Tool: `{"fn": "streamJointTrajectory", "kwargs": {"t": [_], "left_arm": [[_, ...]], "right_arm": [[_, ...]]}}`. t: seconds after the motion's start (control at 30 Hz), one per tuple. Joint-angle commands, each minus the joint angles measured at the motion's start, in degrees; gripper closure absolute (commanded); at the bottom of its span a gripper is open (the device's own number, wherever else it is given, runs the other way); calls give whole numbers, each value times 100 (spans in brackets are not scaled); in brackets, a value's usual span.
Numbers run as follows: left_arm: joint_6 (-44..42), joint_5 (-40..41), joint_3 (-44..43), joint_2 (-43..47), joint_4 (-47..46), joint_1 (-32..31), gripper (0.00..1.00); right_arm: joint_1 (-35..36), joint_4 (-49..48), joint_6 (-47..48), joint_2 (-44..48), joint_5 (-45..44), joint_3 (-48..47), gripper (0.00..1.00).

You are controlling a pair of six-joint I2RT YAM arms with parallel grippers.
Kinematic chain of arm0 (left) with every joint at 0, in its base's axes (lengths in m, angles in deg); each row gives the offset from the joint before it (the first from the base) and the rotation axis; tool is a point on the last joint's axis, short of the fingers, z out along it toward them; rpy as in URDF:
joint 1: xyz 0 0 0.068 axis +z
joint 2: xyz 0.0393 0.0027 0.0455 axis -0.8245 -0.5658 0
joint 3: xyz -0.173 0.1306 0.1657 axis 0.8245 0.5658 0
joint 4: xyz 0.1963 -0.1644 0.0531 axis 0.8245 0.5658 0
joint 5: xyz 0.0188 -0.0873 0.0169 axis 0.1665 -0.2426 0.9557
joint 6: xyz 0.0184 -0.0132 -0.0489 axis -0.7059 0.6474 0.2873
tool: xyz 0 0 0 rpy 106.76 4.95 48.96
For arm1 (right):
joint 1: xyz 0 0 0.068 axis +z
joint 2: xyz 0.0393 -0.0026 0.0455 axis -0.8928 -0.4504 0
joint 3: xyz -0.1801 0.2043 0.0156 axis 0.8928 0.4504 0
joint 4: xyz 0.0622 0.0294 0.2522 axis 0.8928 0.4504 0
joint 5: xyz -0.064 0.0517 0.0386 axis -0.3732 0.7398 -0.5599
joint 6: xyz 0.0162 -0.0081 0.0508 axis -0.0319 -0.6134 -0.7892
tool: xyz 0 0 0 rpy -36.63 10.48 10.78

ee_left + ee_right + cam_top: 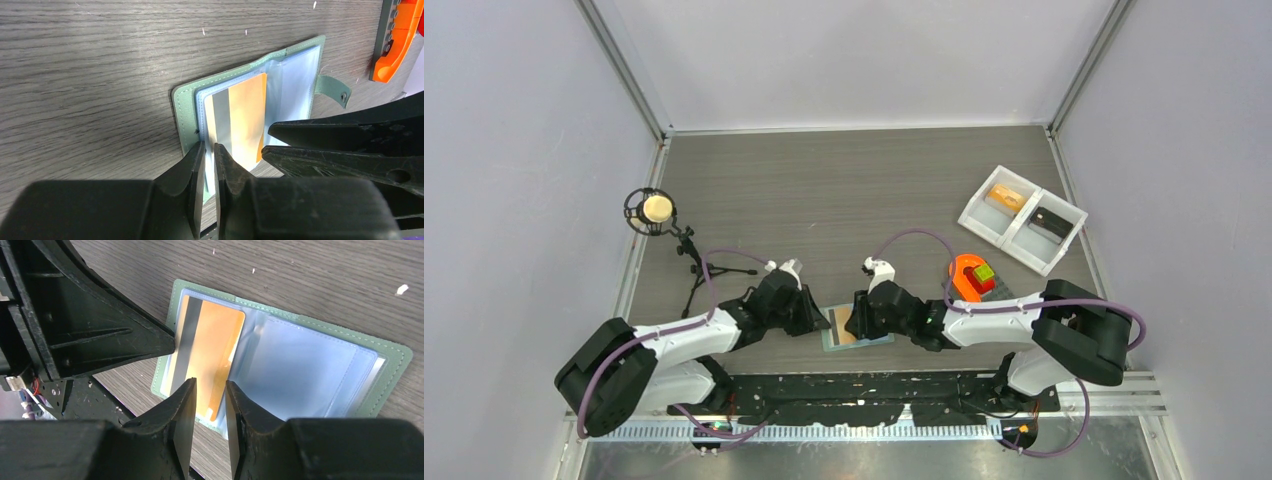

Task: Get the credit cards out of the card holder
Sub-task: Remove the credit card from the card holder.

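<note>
The card holder (pixel 834 341) lies open on the table between my two grippers, sage-green cover down and pale blue pockets up; it also shows in the left wrist view (pixel 182 107) and the right wrist view (pixel 305 365). An orange card with a silver stripe (pixel 245 117) (pixel 212 352) lies on its left page, partly out of a pocket. My left gripper (pixel 820 322) (pixel 209 149) is nearly closed, pinching the near edge of a pale blue pocket leaf. My right gripper (pixel 857 322) (pixel 210 387) stands slightly open over the card's near corner.
A white two-compartment tray (pixel 1064 240) holding an orange and a black item sits at the back right. A grey plate with an orange S-shape (pixel 969 272) (pixel 397 40) lies right of the holder. A microphone on a tripod (pixel 657 210) stands at the left. A black base plate (pixel 854 392) lines the near edge.
</note>
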Motion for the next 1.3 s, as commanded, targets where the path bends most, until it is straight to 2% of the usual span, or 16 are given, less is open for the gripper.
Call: {"fn": "streamJointTrajectory", "kwargs": {"t": [0.0, 0.23, 0.43, 0.5, 0.57, 0.63, 0.9, 1.27], "left_arm": [[-25, 172, 150, 50, 342, 0, 85], [-16, 180, 160, 40, 345, -8, 85], [-8, 190, 160, 10, 327, -36, 85], [-8, 205, 153, -13, 327, -35, 85], [-30, 266, 140, -67, 375, -35, 85], [-87, 383, 90, -154, 492, -35, 85], [-148, 451, 12, -568, 461, -35, 86], [-209, 546, -24, -416, 714, -35, 86]], "right_arm": [[-23, 68, -99, -14, -100, -133, 65], [-22, 41, -128, -273, 55, -234, 66], [-137, -540, -174, -363, 336, -51, 72], [-189, -727, -207, -323, 387, 100, 78], [-245, -884, -218, -243, 406, 203, 91], [-291, -1053, -214, -136, 456, 317, 94], [-440, -1407, -262, 188, 845, 733, 95], [-802, -1362, -211, 762, 910, 1129, 95]]}}
